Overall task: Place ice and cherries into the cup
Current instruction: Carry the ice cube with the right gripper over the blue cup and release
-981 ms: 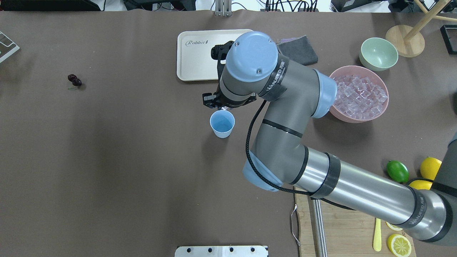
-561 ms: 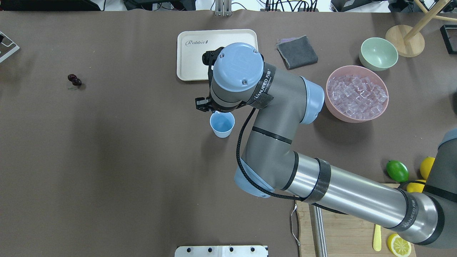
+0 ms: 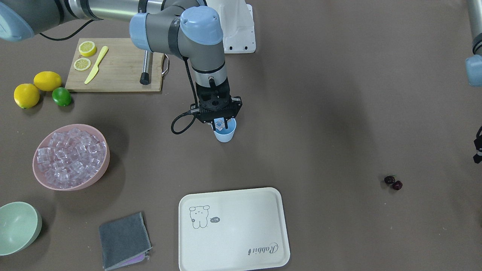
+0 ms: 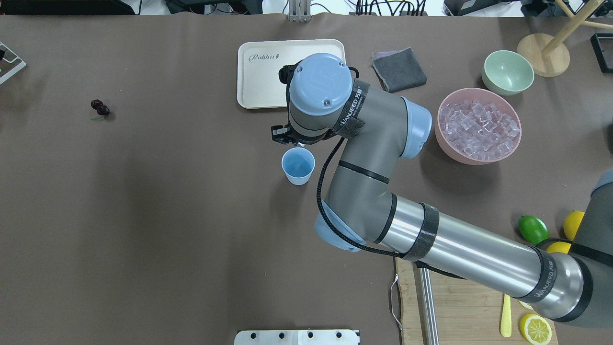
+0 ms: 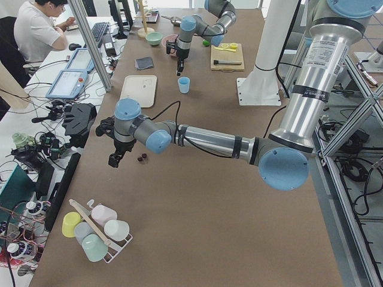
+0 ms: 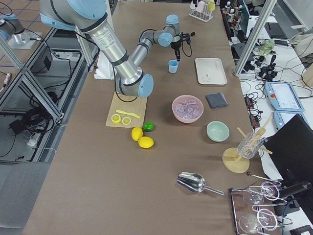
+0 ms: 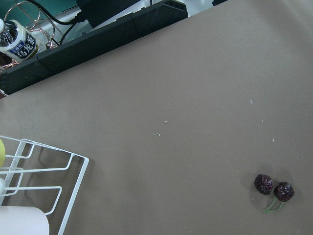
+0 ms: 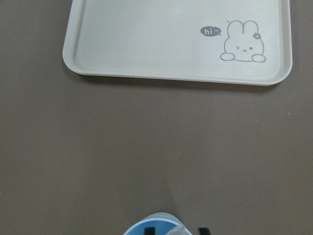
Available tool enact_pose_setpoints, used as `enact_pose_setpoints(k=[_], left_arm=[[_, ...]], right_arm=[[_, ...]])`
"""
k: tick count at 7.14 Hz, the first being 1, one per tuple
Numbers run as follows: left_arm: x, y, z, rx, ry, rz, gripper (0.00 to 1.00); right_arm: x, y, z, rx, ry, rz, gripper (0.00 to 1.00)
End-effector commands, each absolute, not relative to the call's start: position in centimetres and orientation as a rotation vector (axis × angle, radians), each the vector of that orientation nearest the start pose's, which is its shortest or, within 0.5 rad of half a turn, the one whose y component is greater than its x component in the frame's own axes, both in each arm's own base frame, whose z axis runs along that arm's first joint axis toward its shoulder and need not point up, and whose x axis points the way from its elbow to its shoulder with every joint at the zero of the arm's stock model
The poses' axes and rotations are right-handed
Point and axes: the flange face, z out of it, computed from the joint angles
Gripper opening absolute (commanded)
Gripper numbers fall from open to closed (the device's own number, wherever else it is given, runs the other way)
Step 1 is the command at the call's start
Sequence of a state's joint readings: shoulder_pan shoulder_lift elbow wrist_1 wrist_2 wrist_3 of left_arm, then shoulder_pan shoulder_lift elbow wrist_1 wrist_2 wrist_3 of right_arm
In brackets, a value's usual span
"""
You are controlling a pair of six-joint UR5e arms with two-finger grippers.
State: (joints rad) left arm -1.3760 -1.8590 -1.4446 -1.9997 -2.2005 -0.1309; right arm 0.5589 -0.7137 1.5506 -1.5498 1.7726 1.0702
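The light blue cup [image 3: 225, 135] stands upright mid-table; it also shows in the overhead view [image 4: 298, 166]. My right gripper [image 3: 220, 121] hangs just over the cup's rim, shut on a clear ice cube [image 3: 218, 123]. In the overhead view the wrist hides its fingers. More ice fills the pink bowl [image 3: 101, 171]. The cherries [image 3: 393, 182] lie far off on the bare table, and show in the left wrist view [image 7: 274, 187]. My left gripper [image 5: 115, 158] hovers near them; I cannot tell if it is open.
A cream tray [image 3: 233, 229] lies just beyond the cup. A grey cloth [image 3: 123, 241], a pale green bowl [image 3: 17, 226], a cutting board [image 3: 116, 66], lemons and a lime [image 3: 61, 96] lie on my right side. A white wire rack [image 7: 44, 181] is near the left gripper.
My right arm has swung left, away from the pink bowl. Its wrist went past the cup and came back a little. The cup and cherries have not moved.
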Motion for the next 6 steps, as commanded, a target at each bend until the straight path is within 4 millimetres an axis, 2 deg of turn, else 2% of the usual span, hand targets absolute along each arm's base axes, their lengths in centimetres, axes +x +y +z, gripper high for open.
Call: enact_pose_setpoints(k=[1,2,4,5,6], left_arm=[[5.0,-63.9,51.8,0.466,0.692,0.247,0.98],[5.2,-64.0,51.6,0.467,0.693,0.252,0.98],[5.2,-64.0,51.8,0.464,0.692,0.253,0.98],[5.2,-63.9,51.9,0.463,0.692,0.252,0.98],[5.2,-63.9,51.9,0.463,0.692,0.252,0.98]], right_arm=[[-56.4,-47.1,12.9,0.275,-0.837,-0.035,0.25],[-57.3,-46.1,13.2,0.277,-0.829,-0.045,0.26],[-57.7,-45.6,13.2,0.286,-0.824,-0.052,0.52],[-57.7,-45.8,13.6,0.288,-0.817,-0.055,0.75],[-57.8,-45.8,13.9,0.287,-0.812,-0.057,0.81]])
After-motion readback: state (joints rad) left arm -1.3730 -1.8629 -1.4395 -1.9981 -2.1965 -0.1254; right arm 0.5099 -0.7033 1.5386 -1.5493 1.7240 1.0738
